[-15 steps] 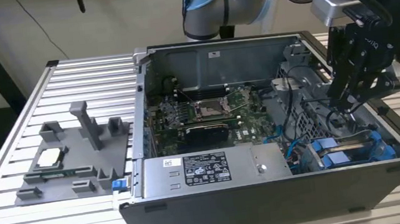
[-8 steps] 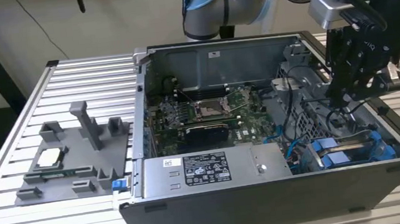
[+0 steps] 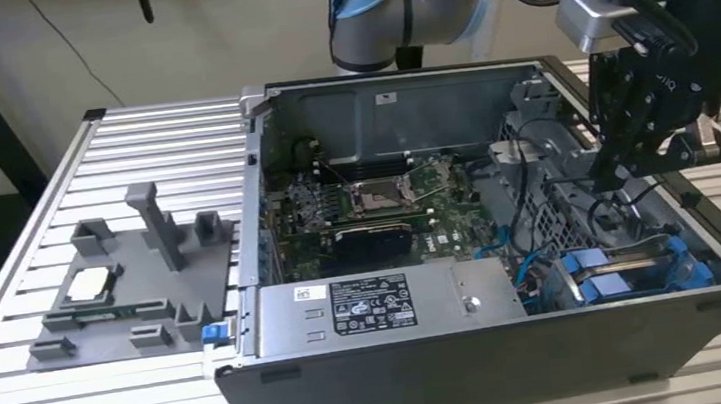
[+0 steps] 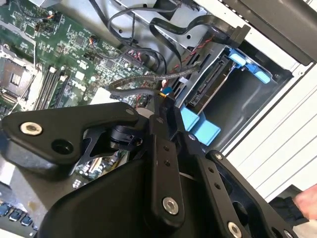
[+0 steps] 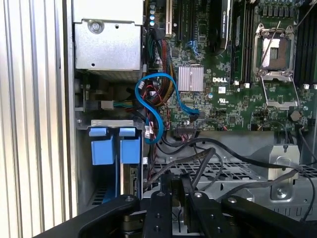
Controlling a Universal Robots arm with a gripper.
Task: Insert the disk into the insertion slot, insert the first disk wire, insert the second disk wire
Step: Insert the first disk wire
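My gripper (image 3: 609,176) hangs inside the open computer case, above the right-hand compartment in the exterior view. Its black fingers (image 4: 163,106) are shut on the end plug of a grey sleeved disk wire (image 4: 143,82). In the first wrist view the gripper (image 5: 177,182) has that dark plug between its fingers. The disk (image 4: 210,88) sits inside the insertion slot (image 3: 662,256), a dark metal bay with bright blue tabs (image 5: 113,146) at the case's near right corner. The gripper is a short way from the slot's open end, not touching it.
A grey labelled power-supply box (image 3: 385,305) lies along the case's front. The green motherboard (image 3: 375,205) fills the middle. Loose black cables (image 5: 218,153) and a blue cable (image 5: 158,99) run near the bay. A grey fixture tray (image 3: 128,287) stands on the exterior view's left. A hand (image 4: 304,203) shows at one edge.
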